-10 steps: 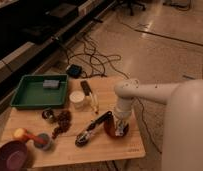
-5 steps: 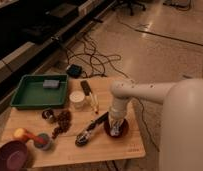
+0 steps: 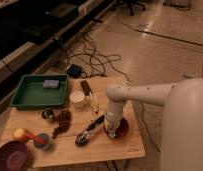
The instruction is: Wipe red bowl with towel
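The red bowl [image 3: 123,128] sits on the wooden table [image 3: 115,152] near its right front corner, small and round with a dark inside. My gripper [image 3: 112,131] points down at a slant into the bowl's left part, and the white wrist covers much of the bowl. A small pale patch shows at the gripper's tip inside the bowl. I cannot tell whether it is the towel. No other towel is in view.
A black spoon-like utensil [image 3: 90,131] lies just left of the bowl. A white cup [image 3: 77,100], a dark bar [image 3: 86,89] and a brown cluster [image 3: 61,122] stand mid-table. A green tray [image 3: 22,97] with a grey block [image 3: 51,83] is at back left. A maroon-purple bowl [image 3: 12,156] is at front left. Cables [image 3: 90,57] lie on the floor behind.
The wrist has shifted slightly left over the red bowl. The bowl and the other objects have stayed in place.
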You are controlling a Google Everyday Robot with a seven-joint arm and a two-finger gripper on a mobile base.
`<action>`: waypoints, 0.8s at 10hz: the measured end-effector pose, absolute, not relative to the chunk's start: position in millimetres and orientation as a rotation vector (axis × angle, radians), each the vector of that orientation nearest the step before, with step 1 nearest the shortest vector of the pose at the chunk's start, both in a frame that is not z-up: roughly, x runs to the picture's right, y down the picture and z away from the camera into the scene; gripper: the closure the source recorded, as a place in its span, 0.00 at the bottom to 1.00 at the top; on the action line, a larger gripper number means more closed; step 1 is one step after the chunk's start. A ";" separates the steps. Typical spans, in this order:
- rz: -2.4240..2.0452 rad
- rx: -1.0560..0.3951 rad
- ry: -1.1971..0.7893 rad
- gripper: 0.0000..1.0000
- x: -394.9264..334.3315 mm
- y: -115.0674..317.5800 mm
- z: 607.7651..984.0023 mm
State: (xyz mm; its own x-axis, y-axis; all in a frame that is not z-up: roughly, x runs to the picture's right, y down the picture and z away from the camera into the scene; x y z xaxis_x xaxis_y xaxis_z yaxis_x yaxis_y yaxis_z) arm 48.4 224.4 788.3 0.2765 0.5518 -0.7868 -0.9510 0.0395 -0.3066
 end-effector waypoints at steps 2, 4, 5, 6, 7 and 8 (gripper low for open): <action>1.230 -0.932 0.554 1.00 55.2 229.5 782.0; 1.236 -0.920 0.584 1.00 63.7 233.0 778.9; 1.245 -0.912 0.602 1.00 71.9 234.9 777.7; 1.253 -0.904 0.613 1.00 78.3 235.3 776.6; 1.256 -0.895 0.621 1.00 82.3 234.9 776.2; 1.257 -0.886 0.630 1.00 84.6 233.1 776.9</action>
State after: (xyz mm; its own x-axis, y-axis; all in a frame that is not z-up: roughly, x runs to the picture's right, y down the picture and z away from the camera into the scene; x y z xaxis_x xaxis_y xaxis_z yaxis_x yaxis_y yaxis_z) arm 84.6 233.1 776.9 0.2191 0.5326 -0.8175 -0.9737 0.0656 -0.2182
